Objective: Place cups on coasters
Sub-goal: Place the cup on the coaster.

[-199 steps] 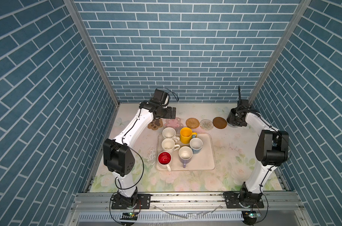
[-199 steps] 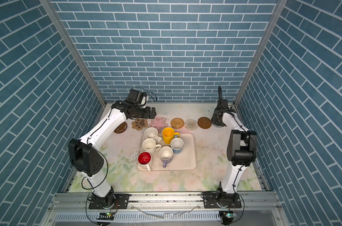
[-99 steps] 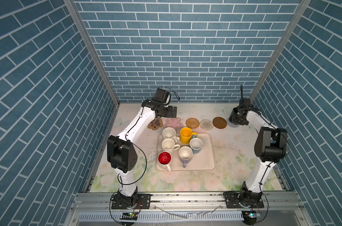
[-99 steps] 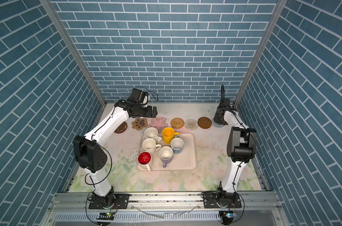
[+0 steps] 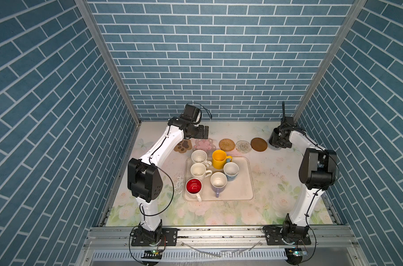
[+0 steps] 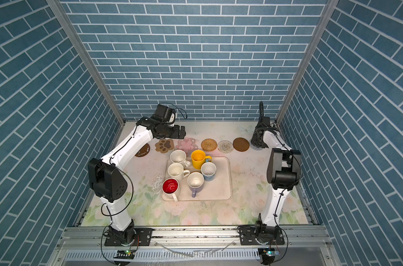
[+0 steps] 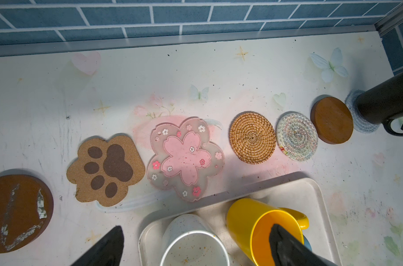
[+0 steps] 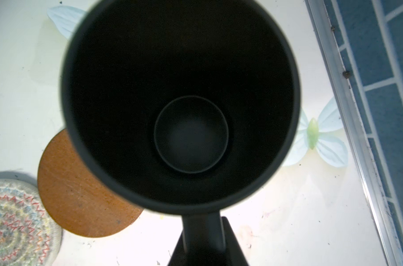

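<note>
Seven handled ceramic mugs (image 5: 218, 180) are counted: six are placed on the cream rectangular tray (image 5: 242, 186), and one black mug (image 7: 385, 103) is held just above the pale grey woven coaster (image 7: 362, 125), at the right end of a row of seven coasters (image 5: 227, 144). The black mug's handle is clamped by the right gripper (image 8: 203, 239), its arm stretched into the far right corner. The left gripper (image 5: 203, 133) is seen wide open and empty near the pink flower-shaped coaster (image 7: 186, 159).
</note>
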Robot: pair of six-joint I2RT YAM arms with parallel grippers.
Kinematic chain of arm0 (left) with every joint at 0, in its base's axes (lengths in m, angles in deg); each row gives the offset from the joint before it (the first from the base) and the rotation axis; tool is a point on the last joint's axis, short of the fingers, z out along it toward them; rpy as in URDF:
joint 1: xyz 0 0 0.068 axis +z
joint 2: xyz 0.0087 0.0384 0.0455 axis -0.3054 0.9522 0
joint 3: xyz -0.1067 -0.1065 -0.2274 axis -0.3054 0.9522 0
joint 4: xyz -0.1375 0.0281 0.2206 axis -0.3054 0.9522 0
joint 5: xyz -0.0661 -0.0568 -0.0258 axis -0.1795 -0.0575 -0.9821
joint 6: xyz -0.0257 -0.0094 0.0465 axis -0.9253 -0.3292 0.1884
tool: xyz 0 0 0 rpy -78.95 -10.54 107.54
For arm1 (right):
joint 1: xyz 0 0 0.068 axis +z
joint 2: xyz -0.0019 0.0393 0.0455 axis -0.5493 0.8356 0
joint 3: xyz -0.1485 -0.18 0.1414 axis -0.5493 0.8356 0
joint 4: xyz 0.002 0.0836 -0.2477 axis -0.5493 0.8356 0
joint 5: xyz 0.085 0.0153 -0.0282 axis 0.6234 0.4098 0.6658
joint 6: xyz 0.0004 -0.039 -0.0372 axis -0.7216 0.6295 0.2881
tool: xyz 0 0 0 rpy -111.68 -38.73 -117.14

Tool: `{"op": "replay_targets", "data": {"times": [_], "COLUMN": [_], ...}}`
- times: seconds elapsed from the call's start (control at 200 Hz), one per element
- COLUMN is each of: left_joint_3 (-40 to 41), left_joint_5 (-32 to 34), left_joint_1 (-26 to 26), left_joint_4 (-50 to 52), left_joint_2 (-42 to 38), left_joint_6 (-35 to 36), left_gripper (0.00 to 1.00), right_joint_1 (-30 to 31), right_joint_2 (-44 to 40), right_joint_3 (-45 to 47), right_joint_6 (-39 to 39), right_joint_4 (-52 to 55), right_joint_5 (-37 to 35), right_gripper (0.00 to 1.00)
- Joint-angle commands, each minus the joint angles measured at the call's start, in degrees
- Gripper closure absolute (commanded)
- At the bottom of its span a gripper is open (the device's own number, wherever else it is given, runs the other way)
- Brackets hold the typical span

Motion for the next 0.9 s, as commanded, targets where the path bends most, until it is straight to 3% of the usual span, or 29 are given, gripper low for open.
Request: {"op": "replay_targets", "data": {"times": [0.0, 0.475, 0.6, 0.685, 0.895], "left_joint_3": [0.26, 4.94, 7.86, 10.40, 14.59], "left_joint_5": [0.66, 1.12, 1.35, 1.21, 1.45], "left_joint_1": [-0.27, -0.28, -0.31, -0.29, -0.36], "left_joint_4": [0.29, -0.90, -2.25, -3.37, -3.74], "left_joint_2": [-0.06, -3.25, -5.25, -6.83, -10.73], "left_joint_6": [0.54, 0.27, 0.08, -0.46, -0.61], "left_gripper": [0.01, 0.01, 0.01, 0.01, 0.01], "right_joint_1": [-0.19, -0.02, 0.03, 0.07, 0.16], "right_joint_2": [-0.59, -2.51, -2.86, -3.12, -4.58], "right_joint_3": [-0.08, 4.45, 5.46, 5.89, 6.65], "right_joint_6": [1.41, 0.29, 0.25, -0.03, -0.30], "right_joint_4": [-4.34, -5.54, -5.51, -5.24, -5.13], "right_joint_5": [-0.35, 0.20, 0.70, 0.95, 0.71], "right_gripper": [1.00, 1.00, 0.76, 0.64, 0.51]}}
